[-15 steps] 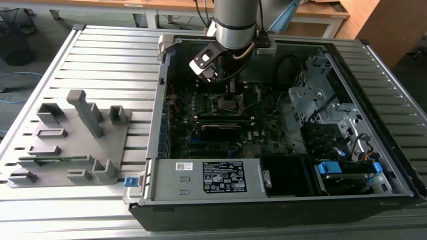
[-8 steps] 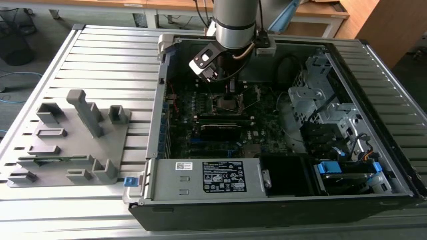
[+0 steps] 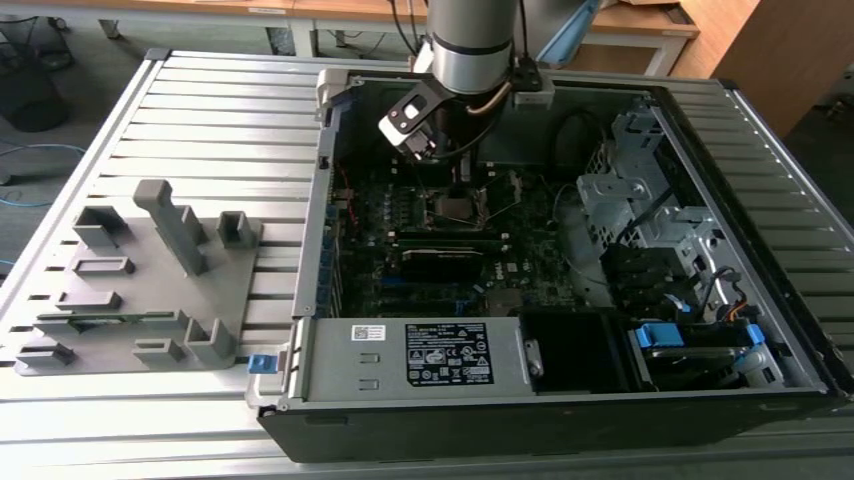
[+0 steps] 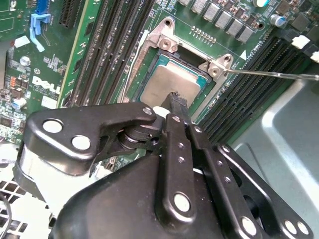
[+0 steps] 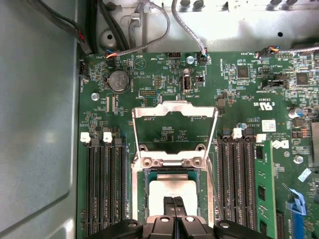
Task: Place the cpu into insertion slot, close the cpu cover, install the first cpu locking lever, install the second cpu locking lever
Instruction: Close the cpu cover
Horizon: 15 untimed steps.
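The cpu (image 4: pixel 167 82) (image 5: pixel 169 188), a flat grey-silver square, lies in the insertion slot (image 4: pixel 160 59) (image 5: pixel 141 191) on the motherboard. My gripper (image 4: pixel 175 99) (image 5: pixel 174 203) is directly over it with its black fingers pressed together, their tips at the chip's top face near one edge. The cpu cover (image 5: pixel 174 110), a silver frame with a square cut-out, is swung open away from the slot. A thin wire locking lever (image 4: pixel 279 75) sticks out free beside the socket. In the exterior view the gripper (image 3: pixel 461 185) reaches down into the case over the socket (image 3: pixel 454 208).
Black memory slots (image 5: pixel 104 189) flank the socket on both sides, and a green module (image 5: pixel 261 194) stands in one. Cables (image 5: pixel 144 45) run along the case wall. A power supply (image 3: pixel 427 355) and drive cage (image 3: pixel 641 200) crowd the case. A grey fixture (image 3: pixel 147 280) sits outside.
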Each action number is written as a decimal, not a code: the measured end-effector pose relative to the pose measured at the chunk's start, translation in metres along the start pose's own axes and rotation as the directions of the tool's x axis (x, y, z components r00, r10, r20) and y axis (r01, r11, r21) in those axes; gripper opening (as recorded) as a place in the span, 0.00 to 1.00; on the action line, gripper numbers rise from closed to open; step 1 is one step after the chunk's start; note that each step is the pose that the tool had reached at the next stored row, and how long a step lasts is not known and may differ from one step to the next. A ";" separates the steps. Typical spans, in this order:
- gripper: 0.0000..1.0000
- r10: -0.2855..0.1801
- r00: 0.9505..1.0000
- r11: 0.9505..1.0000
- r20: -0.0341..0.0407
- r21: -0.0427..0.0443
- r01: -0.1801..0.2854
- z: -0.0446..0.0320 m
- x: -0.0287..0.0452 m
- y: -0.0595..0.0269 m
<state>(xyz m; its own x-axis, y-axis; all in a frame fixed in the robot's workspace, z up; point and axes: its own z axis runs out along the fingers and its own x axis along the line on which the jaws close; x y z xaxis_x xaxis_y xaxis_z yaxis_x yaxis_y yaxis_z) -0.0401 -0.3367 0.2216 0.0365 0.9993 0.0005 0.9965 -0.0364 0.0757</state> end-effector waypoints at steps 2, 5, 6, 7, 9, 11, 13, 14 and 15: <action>0.11 0.000 1.000 1.000 0.000 0.000 0.000 -0.0045 0.0000 0.0003; 0.11 0.000 1.000 1.000 0.000 0.000 0.000 -0.0111 0.0000 0.0008; 0.11 0.000 1.000 1.000 0.000 0.000 0.000 -0.0131 0.0000 0.0010; 0.11 0.000 1.000 1.000 0.000 0.000 0.000 -0.0152 0.0000 0.0012; 0.11 0.000 1.000 1.000 0.000 0.000 0.000 -0.0196 0.0000 0.0015; 0.11 0.000 1.000 1.000 0.000 0.000 0.000 -0.0230 0.0000 0.0018; 0.11 0.000 1.000 1.000 0.000 0.000 0.000 -0.0249 0.0000 0.0019; 0.11 0.000 1.000 1.000 0.000 0.000 0.000 -0.0255 0.0000 0.0019; 0.11 0.000 1.000 1.000 0.000 0.000 0.000 -0.0261 0.0000 0.0020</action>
<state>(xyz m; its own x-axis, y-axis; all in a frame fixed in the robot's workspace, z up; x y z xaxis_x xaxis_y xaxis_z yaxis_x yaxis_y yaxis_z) -0.0401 -0.3367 0.2478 0.0364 0.9993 0.0005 0.9965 -0.0363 0.0757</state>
